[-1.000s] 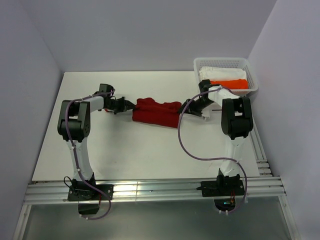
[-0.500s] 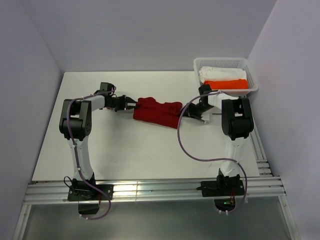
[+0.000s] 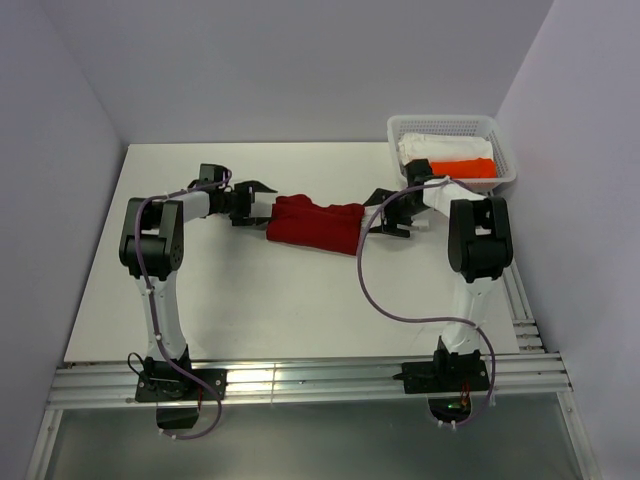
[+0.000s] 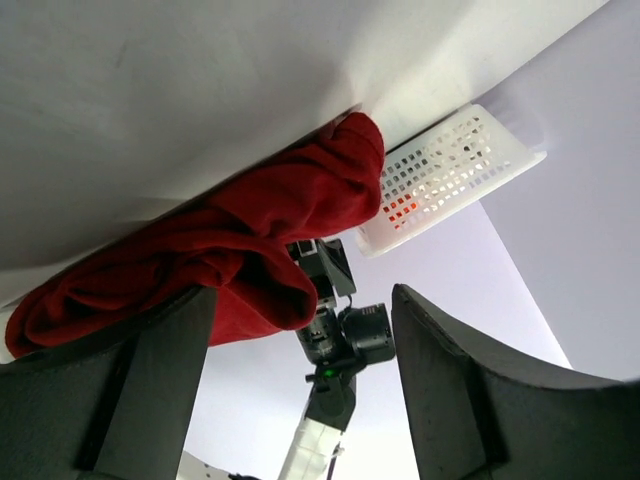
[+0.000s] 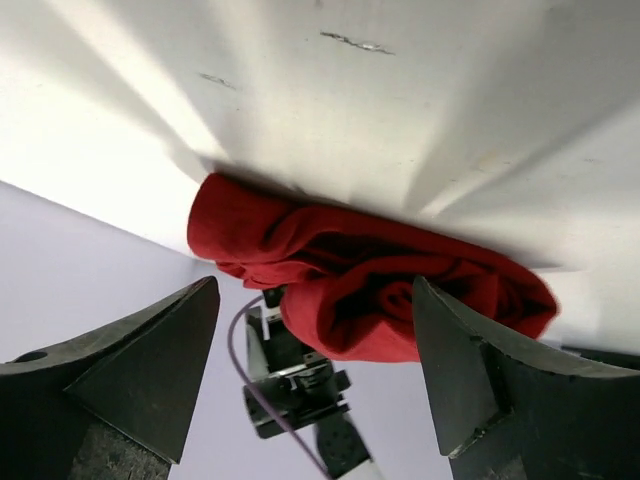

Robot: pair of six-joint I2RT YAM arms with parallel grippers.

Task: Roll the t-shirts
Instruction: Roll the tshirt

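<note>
1. The white table (image 3: 250, 300) lies under both grippers and carries everything else.
2. The t-shirt (image 3: 315, 225), dark crimson-red, lies on the table as a loose, lumpy roll stretched between the two grippers. One end is just in front of the left gripper's fingertips and the other just in front of the right gripper's.
3. A white mesh basket (image 3: 505, 160) sits at the table's far corner. It is behind and beside the right gripper and well away from the left one.
4. The left gripper (image 3: 262, 202) has its jaws spread wide and clamps nothing. In its wrist view the near end of the roll bulges into the gap, close to one finger (image 4: 150, 390). I cannot tell whether cloth and finger touch.
5. The right gripper (image 3: 375, 212) also stands with its jaws wide apart and holds nothing. The roll's end sits just ahead of the gap between them.
6. A white folded cloth (image 3: 430, 148) lies in the basket.
7. A bright orange bundle (image 3: 460, 167) lies beside the white cloth, on the side nearer the right arm.
</note>
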